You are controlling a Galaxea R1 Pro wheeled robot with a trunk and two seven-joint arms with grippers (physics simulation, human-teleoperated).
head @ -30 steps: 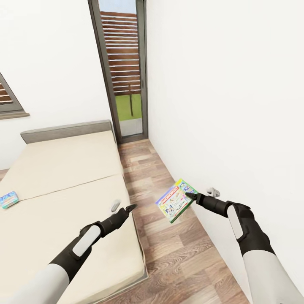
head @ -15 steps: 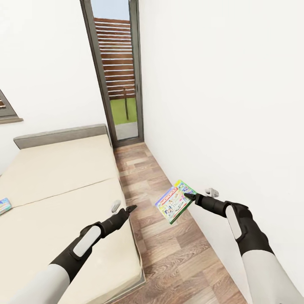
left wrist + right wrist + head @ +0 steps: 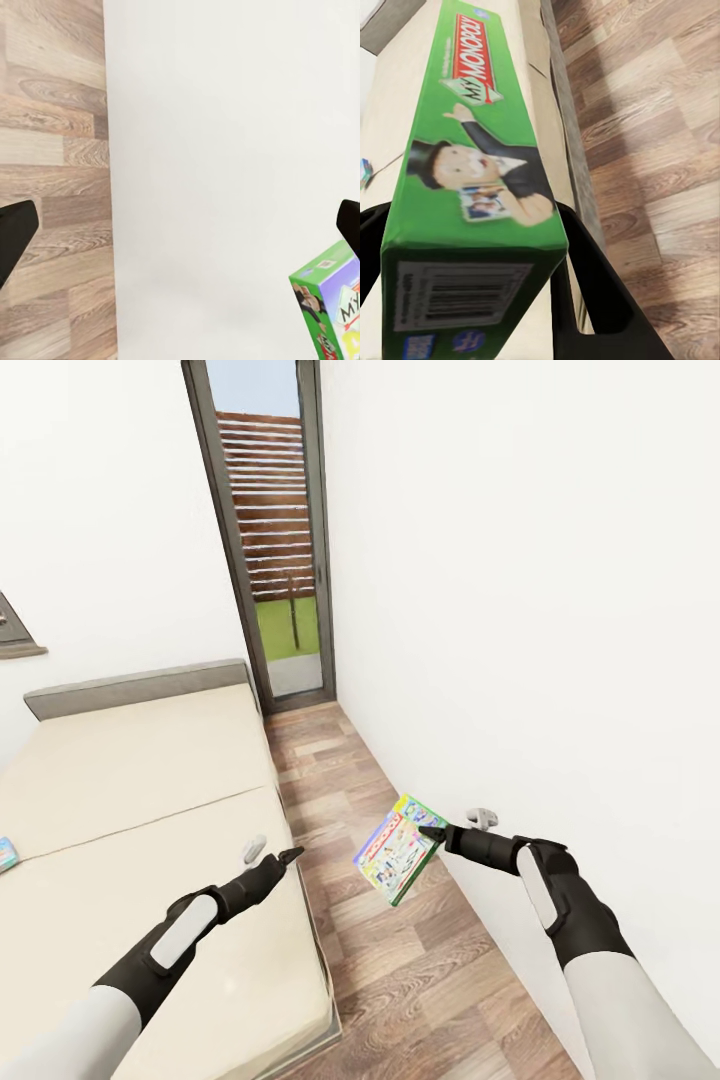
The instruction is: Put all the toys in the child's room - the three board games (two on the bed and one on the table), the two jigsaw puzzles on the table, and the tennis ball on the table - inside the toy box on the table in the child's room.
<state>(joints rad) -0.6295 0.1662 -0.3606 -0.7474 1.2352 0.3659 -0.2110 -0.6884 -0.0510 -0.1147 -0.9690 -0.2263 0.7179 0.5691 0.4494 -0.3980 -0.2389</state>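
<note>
Beige mattress fills the left of our head view: the bed [image 3: 140, 800] with its grey headboard, and at its far left edge a small blue-edged box [image 3: 5, 852], cut off by the frame, possibly one of the board games. Our left claw [image 3: 272, 854] hangs above the bed's right edge, its dark fingers [image 3: 15, 232] spread wide with nothing between them. Past it runs the wood-plank floor [image 3: 400, 960] up to the tall dark-framed window [image 3: 265, 530]. Our right claw [image 3: 425, 832] is clamped on the edge of the green Monopoly box [image 3: 395, 848], which it holds tilted in the air above the floor, near the white wall [image 3: 560, 610]
</note>
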